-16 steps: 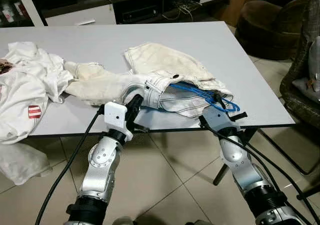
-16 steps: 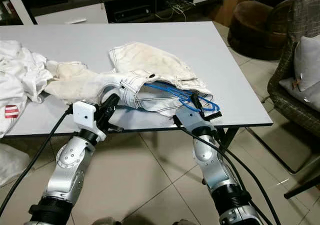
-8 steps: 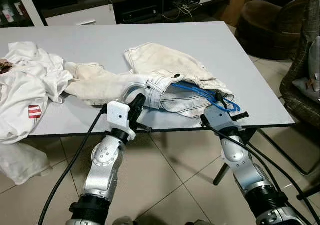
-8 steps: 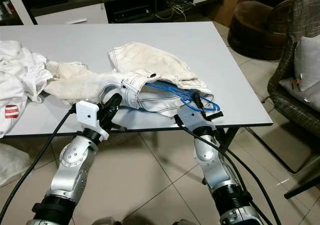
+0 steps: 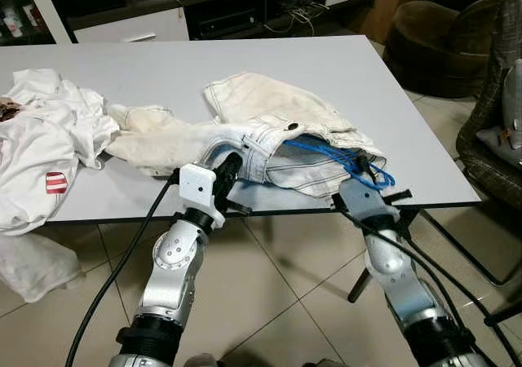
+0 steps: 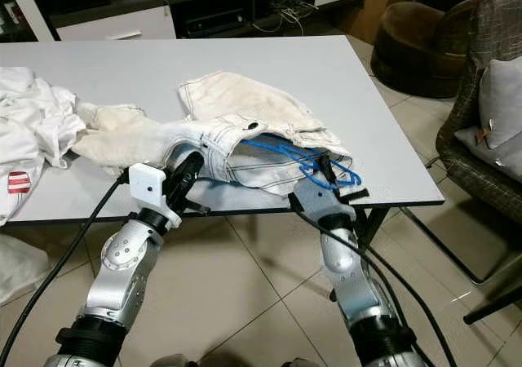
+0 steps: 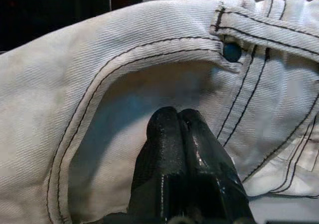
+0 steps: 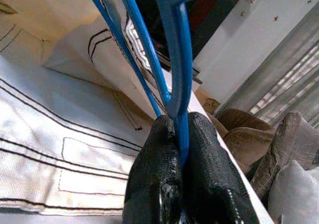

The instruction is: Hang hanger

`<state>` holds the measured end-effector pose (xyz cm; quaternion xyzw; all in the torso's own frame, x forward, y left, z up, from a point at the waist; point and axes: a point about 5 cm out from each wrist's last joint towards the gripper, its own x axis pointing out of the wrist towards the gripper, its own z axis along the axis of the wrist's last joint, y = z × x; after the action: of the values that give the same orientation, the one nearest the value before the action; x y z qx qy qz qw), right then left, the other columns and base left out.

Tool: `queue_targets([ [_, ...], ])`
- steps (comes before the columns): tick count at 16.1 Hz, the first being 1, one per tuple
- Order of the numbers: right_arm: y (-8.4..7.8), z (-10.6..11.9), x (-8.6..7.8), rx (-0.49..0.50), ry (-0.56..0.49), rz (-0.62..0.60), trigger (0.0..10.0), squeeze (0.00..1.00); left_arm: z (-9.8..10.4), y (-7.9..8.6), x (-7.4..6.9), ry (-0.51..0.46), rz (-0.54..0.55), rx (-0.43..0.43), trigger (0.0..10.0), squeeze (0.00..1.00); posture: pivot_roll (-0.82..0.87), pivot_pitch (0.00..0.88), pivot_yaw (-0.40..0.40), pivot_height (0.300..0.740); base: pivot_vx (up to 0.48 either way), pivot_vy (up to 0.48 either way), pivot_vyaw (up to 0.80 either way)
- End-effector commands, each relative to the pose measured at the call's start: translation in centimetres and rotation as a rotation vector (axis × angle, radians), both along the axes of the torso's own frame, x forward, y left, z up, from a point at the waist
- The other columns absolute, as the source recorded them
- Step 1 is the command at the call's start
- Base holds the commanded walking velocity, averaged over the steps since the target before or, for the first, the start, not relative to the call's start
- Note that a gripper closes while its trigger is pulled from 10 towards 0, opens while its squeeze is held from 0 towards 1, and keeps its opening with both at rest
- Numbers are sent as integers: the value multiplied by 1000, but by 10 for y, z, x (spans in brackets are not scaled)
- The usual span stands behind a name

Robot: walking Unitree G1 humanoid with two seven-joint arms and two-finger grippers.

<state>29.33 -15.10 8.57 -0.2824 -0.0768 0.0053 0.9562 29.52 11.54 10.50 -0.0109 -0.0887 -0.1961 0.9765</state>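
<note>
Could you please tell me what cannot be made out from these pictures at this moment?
- Most of the blue hanger: head views, tucked inside the white jeans.
- What the left end effector pinches, if anything: left wrist view, its closed fingers hide it.
- The hanger's hook: right wrist view, cut off by the top edge above the right end effector.
- White shirt: left eye view, cut off by the edge.

- We reach both silver arms forward and up, elbows low.
- Our left gripper [image 5: 229, 165] has its fingers pressed together, tips against cloth.
- Our right gripper [image 8: 178, 129] has its fingers [image 8: 154, 154] clamped on a thin blue bar.
</note>
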Motion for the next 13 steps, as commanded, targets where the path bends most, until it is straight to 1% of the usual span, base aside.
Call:
queue_targets([
  [1, 3, 11, 1, 54, -57, 5, 10000, 0, 3, -2, 3, -14, -11, 11, 10000, 0, -7, 0, 63, 740, 0, 0, 0],
  [3, 2, 14, 3, 53, -68, -2, 10000, 0, 3, -4, 3, -25, -26, 30, 10000, 0, -11, 0, 62, 740, 0, 0, 0],
  [5, 1, 25, 10, 62, -104, -25, 10000, 0, 4, -11, 1, -70, -70, 105, 10000, 0, -14, 0, 60, 740, 0, 0, 0],
  [6, 5, 35, 16, 73, -129, -28, 10000, 0, 6, -14, 2, -76, -70, 103, 10000, 0, -14, 0, 60, 740, 0, 0, 0],
  [7, 9, 39, 19, 75, -136, -23, 10000, 0, 8, -15, 3, -75, -64, 84, 10000, 0, -11, 0, 56, 740, 0, 0, 0],
  [11, 18, 43, 19, 70, -136, 6, 10000, 0, 10, -18, 3, -92, -60, 71, 10000, 0, 2, 0, 47, 740, 0, 0, 0],
  [12, 19, 42, 19, 68, -132, 10, 10000, 0, 11, -18, 3, -102, -55, 55, 10000, 659, 2, 0, 47, 740, 0, 0, 0],
  [13, 20, 41, 19, 67, -129, 13, 10000, 0, 13, -20, 1, -116, -78, 51, 10000, 1000, 3, 0, 44, 740, 0, 0, 0],
])
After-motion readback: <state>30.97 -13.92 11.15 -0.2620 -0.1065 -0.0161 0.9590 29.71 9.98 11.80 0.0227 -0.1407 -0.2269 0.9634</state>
